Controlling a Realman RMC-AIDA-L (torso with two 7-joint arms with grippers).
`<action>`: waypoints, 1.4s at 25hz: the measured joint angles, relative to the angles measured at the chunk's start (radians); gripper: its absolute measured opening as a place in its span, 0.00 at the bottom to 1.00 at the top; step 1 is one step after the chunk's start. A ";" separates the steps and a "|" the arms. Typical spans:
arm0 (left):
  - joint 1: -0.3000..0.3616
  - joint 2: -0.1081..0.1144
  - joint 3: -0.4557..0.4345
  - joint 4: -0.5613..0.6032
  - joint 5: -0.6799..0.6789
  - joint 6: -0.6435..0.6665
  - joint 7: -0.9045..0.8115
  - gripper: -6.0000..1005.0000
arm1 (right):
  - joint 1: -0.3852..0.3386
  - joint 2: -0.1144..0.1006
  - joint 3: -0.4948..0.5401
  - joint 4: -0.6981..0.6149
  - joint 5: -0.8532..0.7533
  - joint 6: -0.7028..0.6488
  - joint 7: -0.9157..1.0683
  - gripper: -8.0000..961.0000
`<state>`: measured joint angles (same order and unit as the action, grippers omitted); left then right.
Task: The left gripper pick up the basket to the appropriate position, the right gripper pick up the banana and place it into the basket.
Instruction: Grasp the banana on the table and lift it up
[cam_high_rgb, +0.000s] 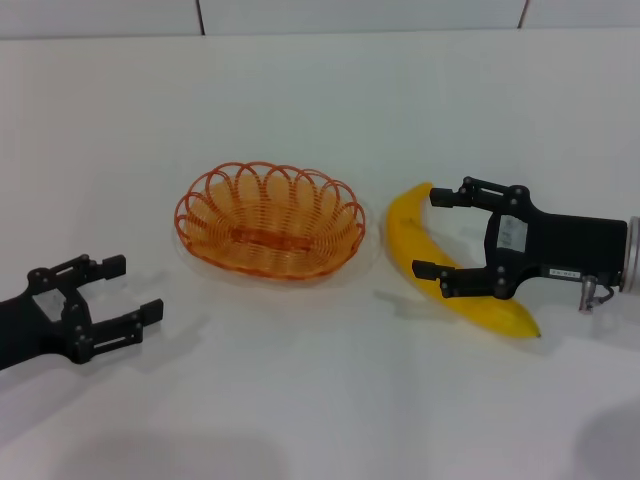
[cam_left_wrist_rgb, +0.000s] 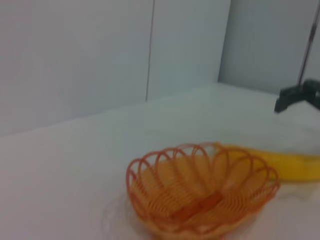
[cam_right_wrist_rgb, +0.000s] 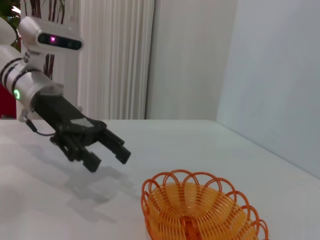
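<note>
The scene was viewed from above and in front by the head camera, angled down at the white bench (cam_high_rgb: 320, 400), with the shallow oval basket of orange looped wire (cam_high_rgb: 270, 220) seen near the middle. The left wrist camera was set low and close to that basket (cam_left_wrist_rgb: 200, 192), facing across it toward the curved yellow banana (cam_left_wrist_rgb: 292, 165) and the far wall. The right wrist camera was also held low, looking over the basket (cam_right_wrist_rgb: 200, 207) toward the black left pincer (cam_right_wrist_rgb: 107, 155). The basket was shared by all three views.
</note>
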<state>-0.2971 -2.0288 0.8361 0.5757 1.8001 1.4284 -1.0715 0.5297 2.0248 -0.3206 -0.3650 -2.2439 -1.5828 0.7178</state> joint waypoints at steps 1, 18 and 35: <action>-0.006 0.000 -0.005 -0.005 0.008 -0.010 0.004 0.81 | 0.000 0.000 0.000 0.000 0.000 0.001 0.000 0.92; -0.030 0.000 -0.014 -0.023 0.011 -0.034 0.012 0.80 | 0.029 0.006 -0.246 -0.238 -0.060 -0.024 0.430 0.92; -0.044 -0.002 -0.014 -0.028 0.008 -0.024 0.024 0.80 | 0.051 0.008 -0.299 -0.185 -0.055 0.150 0.513 0.92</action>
<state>-0.3408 -2.0309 0.8222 0.5478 1.8085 1.4048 -1.0476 0.5809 2.0330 -0.6196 -0.5503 -2.2988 -1.4330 1.2311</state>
